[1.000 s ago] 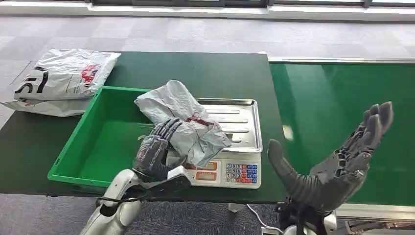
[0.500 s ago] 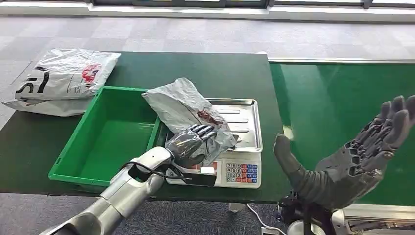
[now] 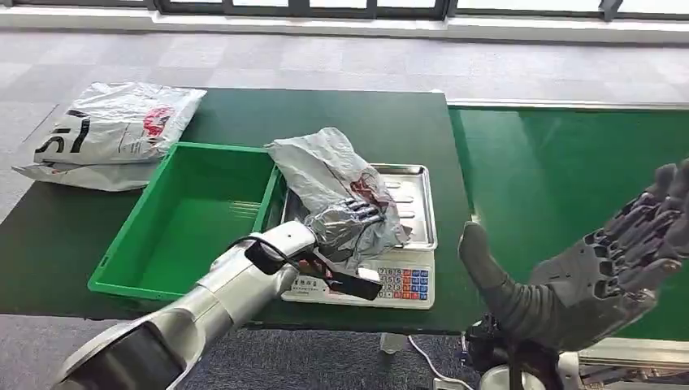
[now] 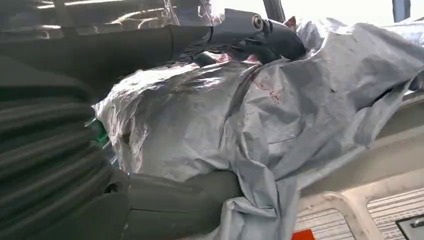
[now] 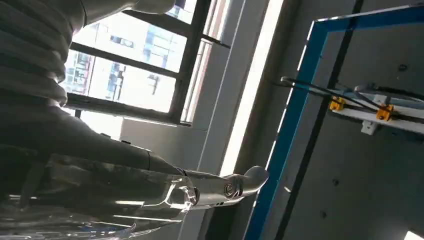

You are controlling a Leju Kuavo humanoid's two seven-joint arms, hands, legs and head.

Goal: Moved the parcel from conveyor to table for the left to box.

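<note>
Parcel (image 3: pixel 337 183), a crumpled grey plastic mailer with a red mark, lies on the steel tray of the scale (image 3: pixel 413 210), its long axis running from about ten o'clock, where one end overhangs the rim of the green bin (image 3: pixel 175 236), toward four o'clock, where the other end droops over the scale's front edge above the keypad. The left hand (image 3: pixel 345 223) is open against it at the near end, fingers stretched out over the bunched plastic. The left wrist view shows what the head view cannot: the thick thumb (image 4: pixel 180 202) pressing under the film while darker fingers (image 4: pixel 272 35) stretch out over the top, with the tray's ridged metal just beyond. At four o'clock from the scale, the right hand (image 3: pixel 589 276) is held up above the green conveyor (image 3: pixel 552 171), palm exposed, fingers spread and grasping nothing. The right wrist view looks up at windows and a blue frame. Another mailer (image 3: pixel 110 130), white with black lettering, lies on the dark table (image 3: pixel 325 110) at ten o'clock from the bin.
</note>
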